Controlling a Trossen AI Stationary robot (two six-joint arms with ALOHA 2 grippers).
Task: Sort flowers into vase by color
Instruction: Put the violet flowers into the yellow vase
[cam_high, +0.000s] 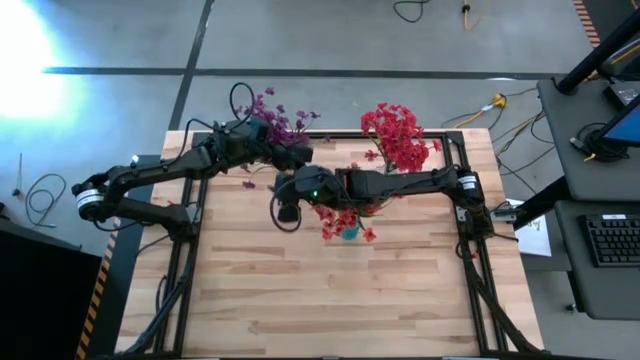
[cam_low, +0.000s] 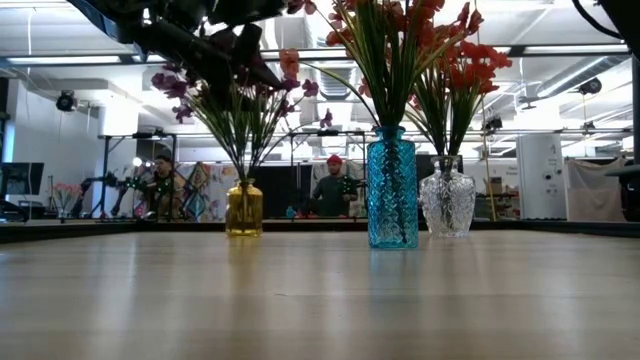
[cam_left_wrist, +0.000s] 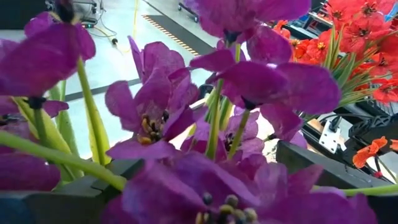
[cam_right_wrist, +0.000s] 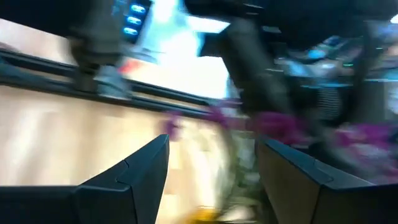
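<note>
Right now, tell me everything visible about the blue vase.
The blue vase is translucent teal glass with a diamond-cut texture, a short neck and a straight body. It stands upright on the wooden table, between a yellow vase and a clear vase, apart from both. Green stems of red flowers rise from its mouth.

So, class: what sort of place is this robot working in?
Probably a robotics lab or workshop: a bare concrete floor with loose cables, a computer desk beside the wooden table, and other rigs behind.
</note>
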